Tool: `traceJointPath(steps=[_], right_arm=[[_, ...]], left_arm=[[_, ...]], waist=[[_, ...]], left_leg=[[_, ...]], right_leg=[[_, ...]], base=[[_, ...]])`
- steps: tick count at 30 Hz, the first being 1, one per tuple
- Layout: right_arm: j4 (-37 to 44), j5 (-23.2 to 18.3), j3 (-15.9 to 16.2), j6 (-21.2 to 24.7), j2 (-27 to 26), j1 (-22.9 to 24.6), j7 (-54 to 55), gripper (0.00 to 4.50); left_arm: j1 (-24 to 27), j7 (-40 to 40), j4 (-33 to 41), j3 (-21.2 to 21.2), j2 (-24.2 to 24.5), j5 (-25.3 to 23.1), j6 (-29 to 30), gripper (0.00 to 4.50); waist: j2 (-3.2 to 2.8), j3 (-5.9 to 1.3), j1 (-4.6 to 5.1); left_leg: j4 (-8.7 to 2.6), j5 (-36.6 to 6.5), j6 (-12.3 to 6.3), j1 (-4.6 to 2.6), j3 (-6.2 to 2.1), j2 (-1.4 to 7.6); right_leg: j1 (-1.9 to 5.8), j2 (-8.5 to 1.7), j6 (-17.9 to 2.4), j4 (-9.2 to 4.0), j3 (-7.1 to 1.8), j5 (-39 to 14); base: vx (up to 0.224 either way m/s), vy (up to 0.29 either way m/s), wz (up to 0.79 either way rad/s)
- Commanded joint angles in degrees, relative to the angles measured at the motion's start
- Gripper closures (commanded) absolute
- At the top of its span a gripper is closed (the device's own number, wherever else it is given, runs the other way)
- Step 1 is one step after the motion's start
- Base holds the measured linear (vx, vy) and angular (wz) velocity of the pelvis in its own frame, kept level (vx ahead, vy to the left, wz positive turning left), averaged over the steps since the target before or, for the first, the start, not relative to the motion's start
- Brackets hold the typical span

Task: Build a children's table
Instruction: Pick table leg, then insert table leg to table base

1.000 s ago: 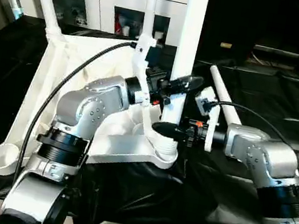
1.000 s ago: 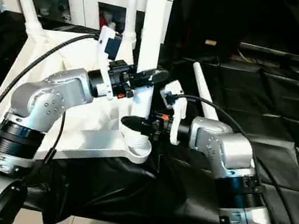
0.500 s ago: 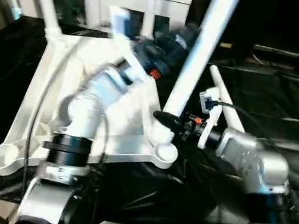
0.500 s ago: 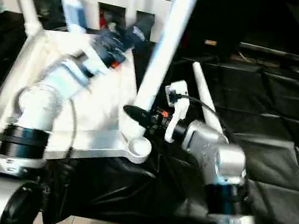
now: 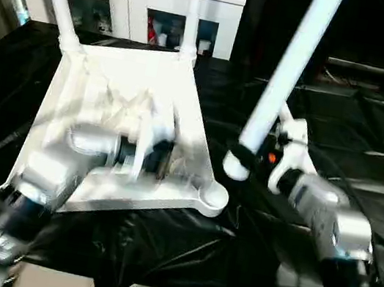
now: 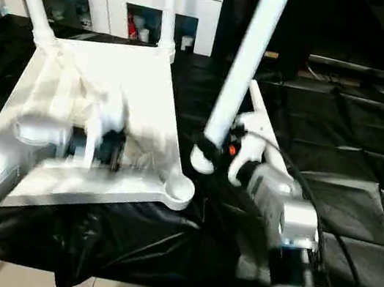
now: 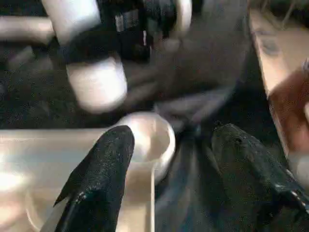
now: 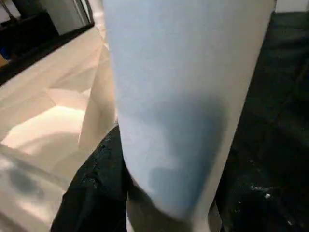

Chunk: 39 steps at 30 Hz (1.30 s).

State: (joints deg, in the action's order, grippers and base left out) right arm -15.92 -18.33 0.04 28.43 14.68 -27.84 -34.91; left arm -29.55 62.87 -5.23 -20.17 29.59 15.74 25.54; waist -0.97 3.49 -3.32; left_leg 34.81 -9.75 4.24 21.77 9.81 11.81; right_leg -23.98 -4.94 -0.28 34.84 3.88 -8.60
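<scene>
On black-draped counter: upturned square white plastic tabletop [image 5: 122, 94]
Long white tube leg [image 5: 286, 71]: lifted clear of near corner socket [image 5: 210, 195], tilted
Right hand [image 5: 245, 160]: clenched around leg
Left hand [image 7: 169, 159]: released, withdrawn
Meaning: reseat leg

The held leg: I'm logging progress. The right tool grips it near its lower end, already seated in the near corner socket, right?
Not seated. The right tool does grip the leg near its lower end, but the left eye view shows that end lifted beside the near corner socket, which stands empty.
</scene>
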Motion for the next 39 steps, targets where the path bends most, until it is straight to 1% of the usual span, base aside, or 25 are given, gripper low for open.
traceJointPath(steps=[1, 3, 5, 6, 7, 8, 10, 12, 14, 15, 17, 18, 20, 22, 25, 27, 28, 31, 32, 33, 34, 35, 37, 38, 39], right_arm=[[1.76, 0.23, 0.42, -1.12, 0.12, 0.19, 0.28, 2.56], [1.94, 0.25, 0.83, -1.21, -0.28, 0.45, 0.21, 2.56], [1.78, 0.67, 1.37, -1.65, -0.56, 0.65, 0.18, 2.56], [1.67, 0.94, 1.67, -1.95, -0.74, 0.79, 0.14, 2.56], [1.73, 1.19, 1.82, -2.08, -0.86, 0.92, 0.16, 2.56], [1.8, 1.32, 1.88, -2.12, -0.92, 1.0, 0.18, 2.56], [2.14, 1.41, 1.98, -2.04, -1.08, 1.2, 0.23, 2.56], [2.71, 1.41, 2.25, -1.77, -1.28, 1.35, 0.34, 2.56], [2.98, 1.43, 2.41, -1.67, -1.33, 1.42, 0.31, 2.56], [3.31, 1.55, 2.59, -1.61, -1.39, 1.6, 0.26, 2.56], [3.54, 1.66, 2.73, -1.68, -1.39, 1.81, 0.21, 2.56], [3.63, 1.67, 2.75, -1.67, -1.39, 1.9, 0.21, 2.56], [3.97, 1.63, 2.76, -1.55, -1.39, 2.16, 0.25, 2.56], [4.16, 1.59, 2.78, -1.47, -1.39, 2.28, 0.32, 2.56], [4.5, 1.32, 2.72, -1.31, -1.58, 2.34, 0.52, 2.56], [4.54, 0.86, 2.4, -1.12, -1.82, 2.19, 0.48, 2.56], [4.63, 0.54, 2.26, -0.86, -1.87, 2.1, 0.3, 2.56], [4.21, 0.18, 2.42, -0.4, -1.42, 1.81, -0.93, 2.56], [3.79, 0.38, 2.71, -0.47, -1.09, 1.67, -1.46, 2.56], [2.65, 0.89, 3.22, -0.85, -0.68, 1.25, -2.18, 2.56], [2.06, 1.09, 3.49, -0.95, -0.51, 0.99, -2.56, 2.56], [2.06, 1.09, 3.49, -0.95, -0.51, 0.99, -2.56, 2.56], [0.65, 1.91, 4.34, -1.37, -0.05, 0.26, -3.47, 2.56], [0.41, 2.08, 4.47, -1.49, 0.02, 0.13, -3.57, 2.56], [-0.43, 2.43, 4.7, -1.84, 0.1, -0.31, -3.74, 2.56]], left_arm=[[-0.03, -0.47, -1.59, -1.87, 1.23, -3.38, -1.56, 1.84], [0.09, -1.34, -3.57, -3.29, 2.09, -5.87, -2.07, 1.97], [0.02, -2.67, -4.79, -3.59, 2.16, -6.7, -0.83, 2.22], [-0.06, -3.25, -5.46, -3.78, 2.17, -7.2, -0.33, 2.26], [-0.14, -3.53, -5.88, -3.84, 2.11, -7.57, -0.08, 2.26], [-0.18, -3.61, -6.1, -3.88, 2.07, -7.84, -0.06, 2.32], [-0.3, -4.33, -6.67, -3.94, 1.9, -8.52, -0.03, 2.57], [-0.59, -4.88, -7.77, -4.12, 1.64, -9.81, -0.12, 2.69], [-0.69, -4.98, -8.19, -4.16, 1.51, -10.22, -0.14, 2.89], [-0.64, -5.06, -8.34, -4.19, 1.49, -10.45, -0.14, 3.02], [-0.52, -5.1, -8.14, -4.24, 1.48, -10.64, 0.21, 3.1], [-0.44, -5.12, -7.95, -4.24, 1.42, -10.74, 0.46, 3.14], [-0.04, -5.68, -7.09, -4.05, 1.27, -10.81, 1.39, 3.41], [0.22, -6.04, -6.54, -3.95, 1.18, -10.99, 1.83, 3.5], [0.9, -9.04, -5.37, -3.02, 0.04, -11.58, 3.92, 3.65], [0.91, -10.65, -5.29, -2.57, -0.79, -11.71, 4.69, 3.89], [0.91, -12.15, -5.14, -1.98, -1.77, -11.54, 5.58, 3.95], [0.84, -16.7, -4.92, -0.54, -5.16, -11.27, 8.04, 4.09], [0.72, -17.55, -5.13, -0.54, -6.14, -11.3, 8.39, 4.18], [0.55, -18.18, -5.78, -1.13, -7.74, -11.7, 8.04, 4.34], [0.44, -18.36, -6.12, -1.53, -8.35, -11.92, 7.79, 4.36], [0.44, -18.36, -6.12, -1.53, -8.35, -11.92, 7.79, 4.38], [0.05, -18.24, -7.17, -2.21, -9.33, -12.12, 6.1, 4.48], [-0.02, -18.14, -7.35, -2.3, -9.43, -12.11, 5.75, 4.5], [-0.22, -17.35, -7.9, -2.72, -9.56, -12.26, 3.68, 4.5]], waist=[[-0.17, -4.29, 0.08], [-0.16, -4.18, 0.23], [-0.25, -4.15, 0.23], [-0.27, -4.19, 0.22], [-0.53, -4.21, 0.2], [-0.43, -4.2, 0.28], [-0.5, -4.24, 0.35], [-0.68, -4.26, 0.41], [-0.63, -4.28, 0.37], [-0.83, -4.24, 0.39], [-0.76, -4.23, 0.38], [-0.74, -4.14, 0.4], [-0.76, -4.11, 0.41], [-0.67, -4.07, 0.45], [-0.74, -3.94, 0.51], [-0.68, -3.97, 0.5], [-0.95, -3.95, 0.48], [-0.69, -3.94, 0.59], [-0.56, -3.92, 0.58], [-0.61, -4.01, 0.5], [-0.37, -4.03, 0.62], [-0.4, -4.09, 0.61], [-0.3, -4.25, 1.06], [-0.21, -4.31, 1.16], [-0.23, -4.47, 1.16]], left_leg=[[-4.56, -15.62, 2.07, -0.98, -0.02, 0.48], [-4.53, -16.2, 2.16, -0.94, 0.02, 0.35], [-4.6, -16.81, 2.37, -1.03, -0.05, 0.4], [-4.58, -16.77, 2.46, -1.09, -0.05, 0.41], [-4.59, -16.82, 2.51, -1.12, -0.09, 0.38], [-4.61, -17.0, 2.49, -1.13, -0.07, 0.41], [-4.58, -17.29, 2.45, -1.18, -0.08, 0.38], [-4.58, -17.34, 2.34, -1.21, -0.08, 0.42], [-4.59, -17.28, 2.29, -1.23, -0.07, 0.43], [-4.59, -17.61, 2.31, -1.21, -0.09, 0.4], [-4.64, -17.82, 2.27, -1.23, -0.12, 0.44], [-4.64, -18.51, 2.3, -1.3, -0.09, 0.4], [-4.64, -18.89, 2.4, -1.34, -0.11, 0.4], [-4.65, -19.16, 2.32, -1.35, -0.12, 0.39], [-4.65, -20.0, 2.34, -1.37, -0.14, 0.36], [-4.59, -19.92, 2.17, -1.4, -0.16, 0.32], [-4.59, -20.11, 2.13, -1.39, -0.23, 0.28], [-4.47, -20.14, 1.8, -1.33, -0.17, 0.24], [-4.51, -19.8, 1.68, -1.15, -0.24, 0.21], [-4.49, -19.32, 1.51, -1.13, -0.25, 0.21], [-4.46, -18.73, 1.27, -0.91, -0.23, 0.2], [-4.47, -18.34, 1.19, -0.85, -0.27, 0.2], [-4.43, -16.96, 0.75, -0.44, -0.33, 0.14], [-4.36, -16.53, 0.62, -0.42, -0.26, 0.15], [-4.21, -15.41, 0.15, -0.47, -0.19, 0.11]], right_leg=[[3.24, -2.2, -9.23, -4.05, -2.05, -18.53], [3.13, -2.11, -8.89, -4.1, -2.11, -19.52], [3.09, -2.19, -8.59, -4.19, -2.09, -20.68], [3.04, -2.17, -8.73, -4.18, -2.11, -20.53], [3.04, -2.19, -8.92, -4.15, -2.11, -20.29], [3.01, -2.15, -8.99, -4.23, -2.1, -20.19], [3.0, -2.07, -9.41, -4.19, -2.07, -19.53], [3.02, -2.01, -10.01, -4.13, -2.11, -18.29], [3.07, -2.06, -10.25, -4.09, -2.12, -17.94], [3.05, -2.03, -10.3, -4.11, -2.13, -17.9], [3.06, -2.06, -10.31, -4.08, -2.13, -18.05], [2.99, -2.09, -10.21, -4.22, -2.12, -19.23], [2.95, -2.11, -10.04, -4.33, -2.11, -20.18], [2.93, -2.09, -9.8, -4.45, -2.09, -20.9], [2.85, -2.08, -9.15, -4.67, -2.02, -22.82], [2.83, -2.09, -8.69, -4.81, -1.97, -23.71], [2.79, -2.14, -8.38, -4.91, -1.91, -24.6], [2.82, -2.01, -7.96, -5.14, -1.79, -25.3], [2.94, -2.03, -7.79, -5.18, -1.74, -25.37], [2.91, -2.07, -7.56, -5.23, -1.74, -25.4], [3.05, -2.0, -7.63, -5.15, -1.76, -24.56], [3.12, -2.03, -7.72, -5.07, -1.75, -24.12], [3.37, -2.03, -8.52, -4.78, -1.73, -21.61], [3.39, -2.03, -8.71, -4.77, -1.78, -20.78], [3.38, -2.08, -9.37, -4.67, -1.86, -18.91]], base=[[0.0, 0.0, 0.0], [0.0, 0.0, 0.0], [0.0, 0.0, 0.0], [0.0, 0.0, 0.0], [0.0, 0.0, 0.0], [0.0, 0.0, 0.0], [0.0, 0.0, 0.0], [0.0, 0.0, 0.0], [0.0, 0.0, 0.0], [0.0, 0.0, 0.0], [0.0, 0.0, 0.0], [0.0, 0.0, 0.0], [0.0, 0.0, 0.0], [0.0, 0.0, 0.0], [0.0, 0.0, 0.0], [0.0, 0.0, 0.0], [0.0, 0.0, 0.0], [0.0, 0.0, 0.0], [0.0, 0.0, 0.0], [0.0, 0.0, 0.0], [0.0, 0.0, 0.0], [0.0, 0.0, 0.0], [0.0, 0.0, 0.0], [0.0, 0.0, 0.0], [0.0, 0.0, 0.0]])
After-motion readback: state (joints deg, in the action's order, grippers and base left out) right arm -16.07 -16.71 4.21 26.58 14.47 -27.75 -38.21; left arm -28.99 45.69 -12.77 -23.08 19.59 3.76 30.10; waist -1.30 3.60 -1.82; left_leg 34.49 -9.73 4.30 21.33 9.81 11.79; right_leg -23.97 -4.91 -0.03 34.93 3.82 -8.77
